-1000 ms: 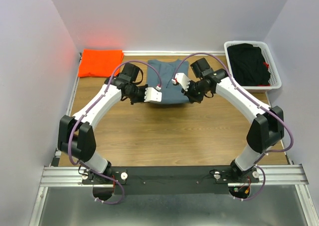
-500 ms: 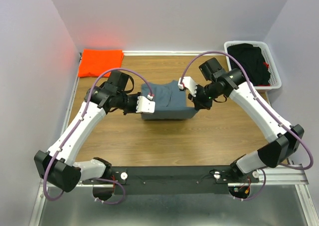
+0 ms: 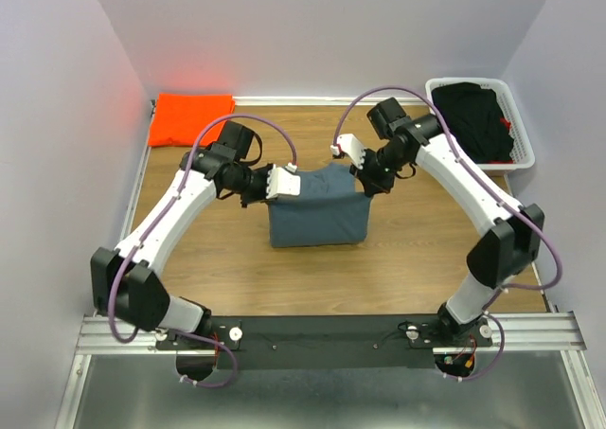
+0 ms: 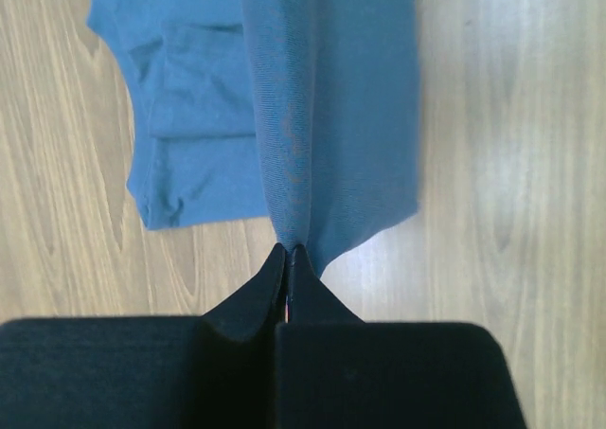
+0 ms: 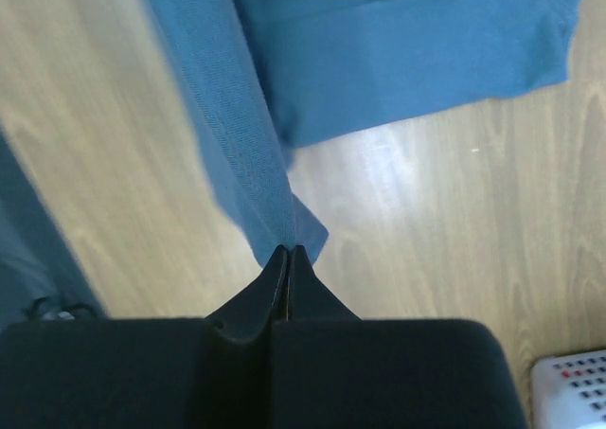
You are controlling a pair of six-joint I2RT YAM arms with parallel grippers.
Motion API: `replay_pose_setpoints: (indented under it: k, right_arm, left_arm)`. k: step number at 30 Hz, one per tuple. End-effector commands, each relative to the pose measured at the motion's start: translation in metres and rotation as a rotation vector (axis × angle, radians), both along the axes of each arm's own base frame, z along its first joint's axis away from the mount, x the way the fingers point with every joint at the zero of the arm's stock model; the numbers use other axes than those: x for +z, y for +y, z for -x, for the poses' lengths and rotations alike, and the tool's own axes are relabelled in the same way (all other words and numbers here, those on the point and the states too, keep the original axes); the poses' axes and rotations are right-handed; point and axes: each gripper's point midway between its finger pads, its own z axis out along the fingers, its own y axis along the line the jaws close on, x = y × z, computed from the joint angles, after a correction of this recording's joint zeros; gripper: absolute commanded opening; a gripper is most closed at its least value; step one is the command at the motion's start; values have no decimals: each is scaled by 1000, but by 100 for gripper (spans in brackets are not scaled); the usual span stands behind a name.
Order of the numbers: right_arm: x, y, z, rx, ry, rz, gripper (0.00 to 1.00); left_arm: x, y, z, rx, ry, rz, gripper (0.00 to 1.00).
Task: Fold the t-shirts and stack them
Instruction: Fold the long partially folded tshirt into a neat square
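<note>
Blue-grey shirt: it hangs over the middle of the table, lifted by its two top corners. Its lower part seems to rest on the wood, with doubled layers lying flat beneath in both wrist views.
Left gripper: clenched on the shirt's left corner, with a thin ridge of cloth pinched between my tips.
Right gripper: clamped the same way on the right corner.
Step in hand: I judge this to be a fold, with the held edge carried over the part lying on the wood.
Doing it well: I should move both hands together at one height and hold the edge taut without stretching it. I would lower it square onto the lower layers and let go only once it lies flat.
Risk: an uneven pull would skew the fold, and a thin pinch could slip.
Orange shirt: folded at the far left corner, well apart, and likely where the stack goes.
Basket: at the far right, holding dark cloth.
</note>
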Motion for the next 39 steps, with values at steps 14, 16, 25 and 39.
replay_pose_setpoints:
  k: [14,16,25,39]
  right_arm:
    - [-102,16,-140,0,36,18,1]
    - [-120,15,-145,-7,64,24,1]
    - [-153,19,-119,-52,187,-3,0]
    - [-114,21,40,-106,442,-115,37]
  left_arm:
    - [-91,14,-145,111,123,-26,0]
    - [-105,12,-155,133,146,-25,0]
    - [-149,9,-124,157,281,-55,0]
    - [-134,9,0,60,320,-12,17]
